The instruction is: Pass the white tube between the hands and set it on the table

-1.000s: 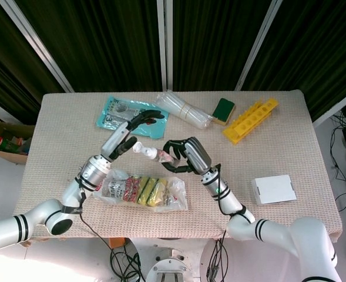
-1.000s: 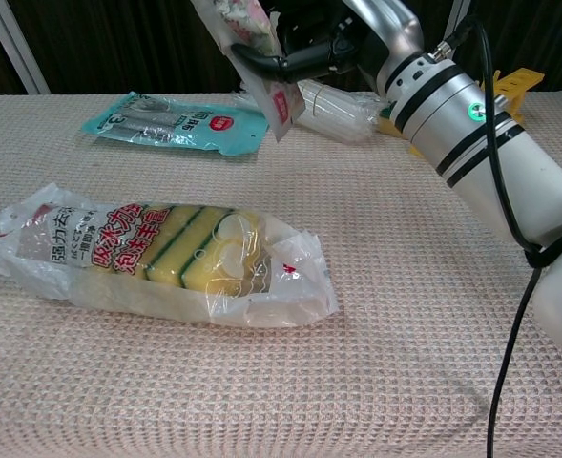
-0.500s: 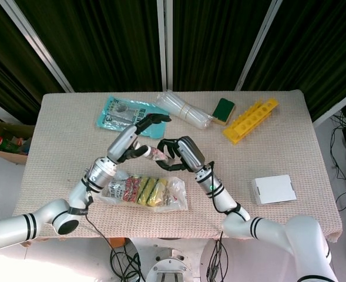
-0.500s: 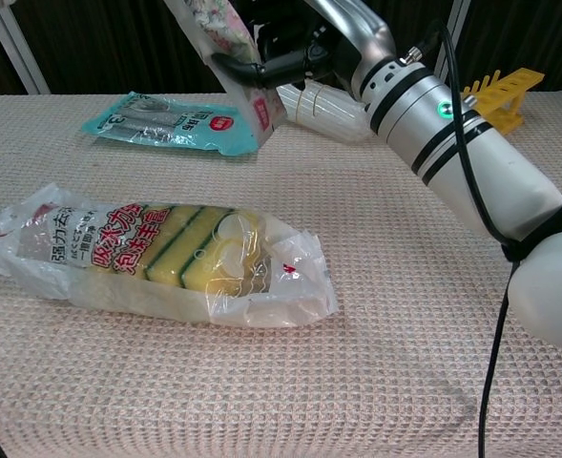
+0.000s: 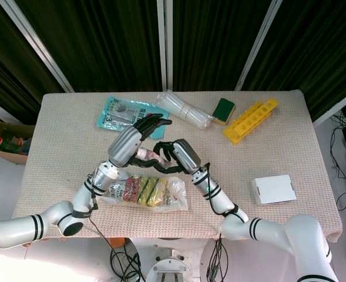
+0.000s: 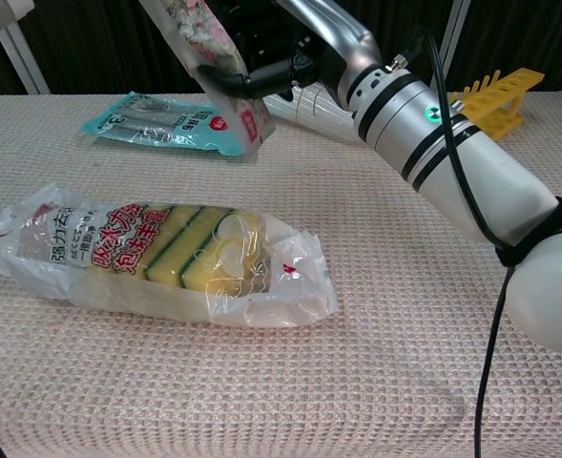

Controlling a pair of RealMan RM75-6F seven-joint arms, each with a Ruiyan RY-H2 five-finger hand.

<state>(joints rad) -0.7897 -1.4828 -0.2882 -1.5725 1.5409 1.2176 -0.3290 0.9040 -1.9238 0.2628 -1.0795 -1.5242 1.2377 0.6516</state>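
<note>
The white tube (image 5: 151,155), printed with flowers and a red label, hangs in the air above the table's middle. My right hand (image 5: 174,155) grips its flat lower end with fingers curled round it. In the chest view the tube (image 6: 209,43) slants up to the left out of the right hand (image 6: 261,52). My left hand (image 5: 136,137) lies over the tube's cap end from the left, fingers stretched out above it. Whether it touches the tube I cannot tell.
A plastic bag of yellow-green sponges (image 5: 143,189) lies right below both hands. A teal packet (image 5: 118,113), a clear bundle (image 5: 181,108), a green sponge (image 5: 223,108) and a yellow rack (image 5: 250,119) line the far side. A white box (image 5: 274,189) sits at the right.
Both hands have closed in on each other. The right hand carried the tube leftward, and the left hand moved right until it covers the cap end.
</note>
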